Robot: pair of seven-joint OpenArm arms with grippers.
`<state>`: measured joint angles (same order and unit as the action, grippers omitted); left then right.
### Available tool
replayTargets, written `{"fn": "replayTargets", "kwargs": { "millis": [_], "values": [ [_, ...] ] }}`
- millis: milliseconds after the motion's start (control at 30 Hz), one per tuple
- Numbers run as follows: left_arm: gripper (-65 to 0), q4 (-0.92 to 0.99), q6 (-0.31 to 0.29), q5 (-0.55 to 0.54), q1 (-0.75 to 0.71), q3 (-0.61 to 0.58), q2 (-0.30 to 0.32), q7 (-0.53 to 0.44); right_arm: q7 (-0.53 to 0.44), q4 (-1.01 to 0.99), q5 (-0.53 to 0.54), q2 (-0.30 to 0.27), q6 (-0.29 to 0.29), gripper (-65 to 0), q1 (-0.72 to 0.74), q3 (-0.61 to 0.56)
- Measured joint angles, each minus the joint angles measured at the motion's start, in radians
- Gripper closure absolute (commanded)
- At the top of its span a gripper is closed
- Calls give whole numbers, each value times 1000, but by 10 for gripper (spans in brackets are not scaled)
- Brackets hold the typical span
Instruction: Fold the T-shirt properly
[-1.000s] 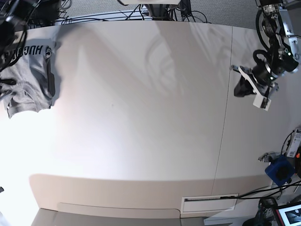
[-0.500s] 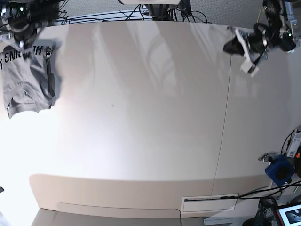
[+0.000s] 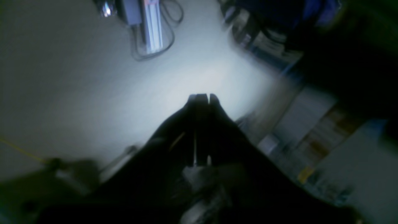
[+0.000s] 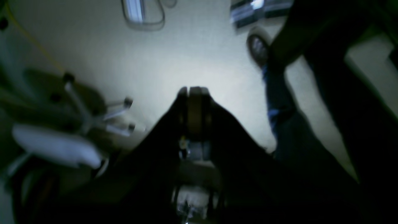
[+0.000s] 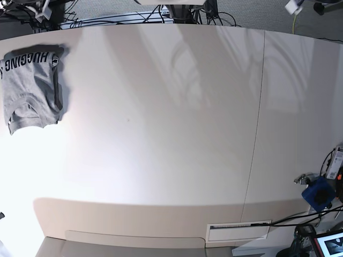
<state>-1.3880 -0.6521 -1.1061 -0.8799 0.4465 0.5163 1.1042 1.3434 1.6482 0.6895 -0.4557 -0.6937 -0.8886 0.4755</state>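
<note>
The wide pale table point(image 5: 171, 134) lies bare across its middle. At its far left corner lies the folded heather-grey T-shirt point(image 5: 29, 88), lettering up. Beyond it, both arms have withdrawn; left gripper point(image 3: 202, 96) and right gripper point(image 4: 193, 89) show fingers pressed together, holding nothing. The fold looks finished.

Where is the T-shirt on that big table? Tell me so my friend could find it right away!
Look at the wide pale table in the base view and go to its far left corner. There lies the T-shirt, folded into a small grey bundle. It is the only cloth on the table, and it has black letters spelling "HUGGING" along its top edge.
</note>
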Motion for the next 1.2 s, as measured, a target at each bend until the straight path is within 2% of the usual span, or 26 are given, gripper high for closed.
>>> {"fn": "replayTargets", "kwargs": {
  "millis": [67,133,200,333,400,467,567,600,767,833,867,967,1067,1200],
  "values": [
    [-103,111,5,9,-4,0,0,-82,-51,-119,-5,-47,0,0,18,-97],
    [-107,212,11,11,9,-18,3,-150,-137,-248,-13,-77,-2,0,61,-214],
    [-107,296,11,9,44,-55,3,-185,-253,-380,-57,-85,-3,0,130,-338],
    [-107,417,12,22,148,-209,-2,-322,-498,-623,-208,-63,0,0,293,-598],
    [-107,454,17,93,201,-299,-19,-413,-597,-716,-245,-35,5,0,383,-708],
    [-107,479,18,211,255,-381,-53,-483,-672,-795,-234,4,18,0,456,-791],
    [-107,497,27,403,329,-493,-117,-564,-722,-907,-238,80,254,0,523,-876],
    [-107,499,63,453,349,-524,-136,-581,-729,-940,-235,98,305,0,536,-895],
    [-107,499,362,646,412,-646,-200,-683,-830,-1044,-237,199,576,0,592,-934],
    [-107,500,459,692,428,-688,-224,-700,-847,-1048,-235,235,625,0,607,-934],
    [-107,502,495,712,438,-708,-234,-707,-856,-1048,-227,247,631,0,609,-934],
    [-107,500,563,747,466,-748,-253,-711,-874,-1049,-231,265,669,0,606,-934],
    [-107,499,581,747,479,-756,-252,-717,-941,-1052,-215,273,708,0,605,-934],
    [-107,500,581,747,475,-756,-250,-713,-944,-1051,-122,298,771,0,618,-934]
  ]
}}
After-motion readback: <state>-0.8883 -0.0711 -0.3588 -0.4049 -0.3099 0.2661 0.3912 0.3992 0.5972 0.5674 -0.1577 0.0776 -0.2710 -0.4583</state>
